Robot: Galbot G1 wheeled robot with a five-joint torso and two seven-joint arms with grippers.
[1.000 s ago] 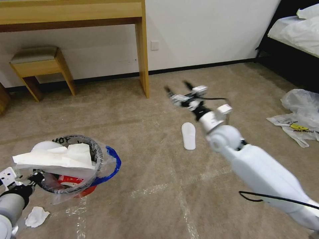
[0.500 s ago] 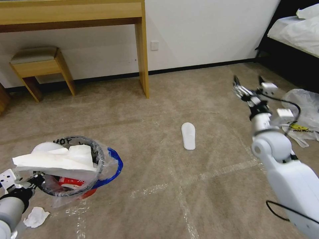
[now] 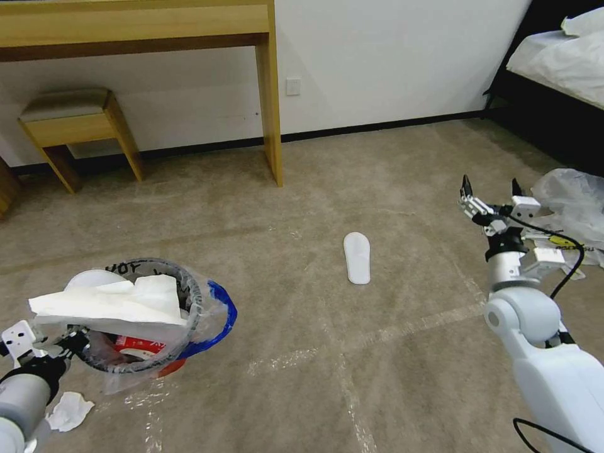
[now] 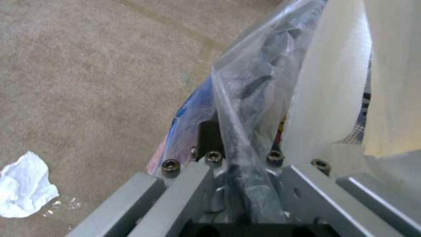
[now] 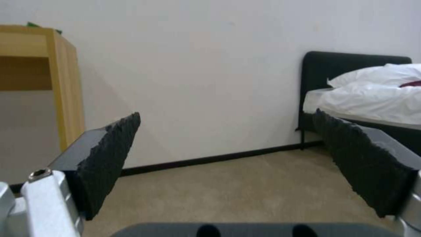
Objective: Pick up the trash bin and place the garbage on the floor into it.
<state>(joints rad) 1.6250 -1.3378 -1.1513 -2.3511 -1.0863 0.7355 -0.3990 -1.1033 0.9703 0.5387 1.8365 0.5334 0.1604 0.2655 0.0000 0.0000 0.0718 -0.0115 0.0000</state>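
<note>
Head view: left hand [image 3: 63, 345], at the trash bin [image 3: 189, 327], seems clamped on its rim; right hand [image 3: 491, 192] hangs spread above carpet.

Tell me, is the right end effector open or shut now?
Open. The right end effector has its fingers spread apart, nothing between them, raised above the floor.

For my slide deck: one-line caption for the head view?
Left gripper holds the trash bin by its rim; open right gripper hangs above the carpet, right of a white slipper.
</note>
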